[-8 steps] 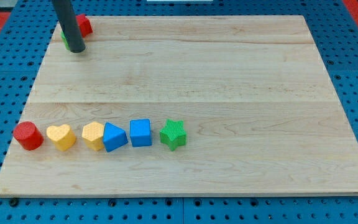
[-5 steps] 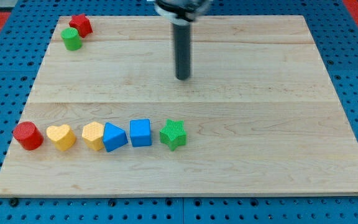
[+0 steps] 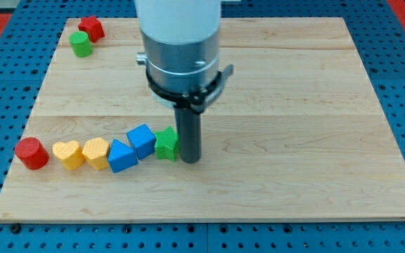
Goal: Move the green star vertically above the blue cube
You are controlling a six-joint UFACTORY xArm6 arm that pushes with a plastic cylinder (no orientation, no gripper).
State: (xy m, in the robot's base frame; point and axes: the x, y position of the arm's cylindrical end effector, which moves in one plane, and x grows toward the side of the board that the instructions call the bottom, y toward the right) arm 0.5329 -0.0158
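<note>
Much bare wood is being left open across the view's right and top of the board (image 3: pixel 315 84). No pincer is being carried; my tip (image 3: pixel 190 161) is being pressed against the ridged green star (image 3: pixel 166 143) from the view's right. The star is being held touching the blue cube (image 3: pixel 141 140).

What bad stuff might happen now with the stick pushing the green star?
My tip sits against the right side of the green star block, which touches the blue cube. Pushing left would probably shove the cube, moving the target itself. The cube also touches the blue triangular block, so the whole row could shift.
</note>
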